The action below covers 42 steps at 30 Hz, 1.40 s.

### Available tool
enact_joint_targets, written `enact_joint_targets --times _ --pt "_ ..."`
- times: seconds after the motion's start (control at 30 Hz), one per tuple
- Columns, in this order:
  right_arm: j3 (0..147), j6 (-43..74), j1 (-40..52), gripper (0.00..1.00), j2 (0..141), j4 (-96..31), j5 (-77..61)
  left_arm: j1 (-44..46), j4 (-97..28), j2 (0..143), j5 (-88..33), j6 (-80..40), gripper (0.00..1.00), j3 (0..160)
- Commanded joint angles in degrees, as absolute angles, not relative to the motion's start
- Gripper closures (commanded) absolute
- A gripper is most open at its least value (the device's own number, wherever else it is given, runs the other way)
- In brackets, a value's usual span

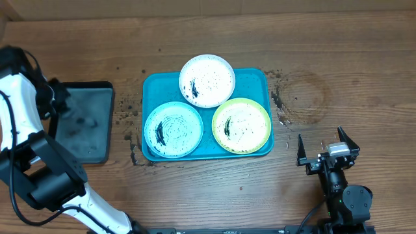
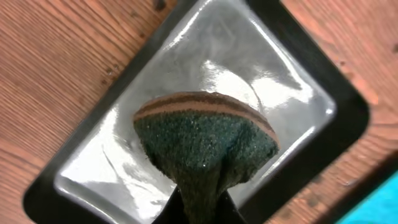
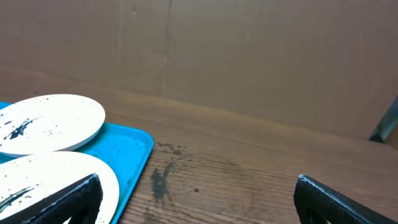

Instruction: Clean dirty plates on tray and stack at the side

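From above, the tray (image 1: 268, 104) lies mid-table with all three plates on it: the white plate (image 1: 207, 80) at the far edge, the blue plate (image 1: 173, 130) near left, the green plate (image 1: 241, 125) near right, each flecked with black specks and smears. The white plate overhangs the tray's far rim. Dark crumbs dot the table (image 1: 338, 58) around the tray. A black tray (image 1: 84, 123) lies well apart to the left, and the left arm (image 1: 19, 97) reaches over its left edge. The right gripper (image 1: 324, 148) sits near the tray's near right corner, touching nothing, its fingers spread wide. In the left wrist view, the left gripper (image 2: 200, 208) is clamped on a sponge (image 2: 205, 143), green scouring side with a brown band, pinched so hard that its lower end bunches. The sponge hangs over the glossy black tray; whether they touch cannot be told. In the right wrist view, both fingertips stand far apart and empty over bare wood, with the tray corner and two plate edges at the left.
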State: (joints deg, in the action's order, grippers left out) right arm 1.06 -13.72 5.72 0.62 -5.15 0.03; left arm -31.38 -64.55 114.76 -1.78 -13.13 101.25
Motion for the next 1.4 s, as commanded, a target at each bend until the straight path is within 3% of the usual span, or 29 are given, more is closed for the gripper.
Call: enact_joint_targets --times 0.0,0.13,0.3,0.8,1.03,1.37 --pt "0.49 -13.32 5.89 0.0 0.16 -4.84 0.38 -30.92 -63.35 114.52 -4.51 -16.75 0.96 98.37" --pt "0.49 -13.3 5.89 0.0 0.16 -4.84 0.38 -30.02 -58.54 115.11 -4.82 -16.78 0.96 90.0" --pt "0.49 -13.32 5.89 0.0 0.16 -4.84 0.38 -30.35 -62.13 114.89 -8.23 -18.7 0.96 93.19" --pt "0.49 -13.32 5.89 0.0 0.16 -4.84 0.38 -32.18 -73.06 114.87 -40.95 -43.48 0.96 109.73" --pt "0.49 -13.32 5.89 0.0 0.16 -4.84 0.38 -35.0 -71.99 114.87 -44.18 -53.41 0.96 109.73" --pt "0.49 -13.32 5.89 0.0 0.19 -4.84 0.38 -40.29 -72.07 114.89 -54.19 -52.34 0.96 109.71"
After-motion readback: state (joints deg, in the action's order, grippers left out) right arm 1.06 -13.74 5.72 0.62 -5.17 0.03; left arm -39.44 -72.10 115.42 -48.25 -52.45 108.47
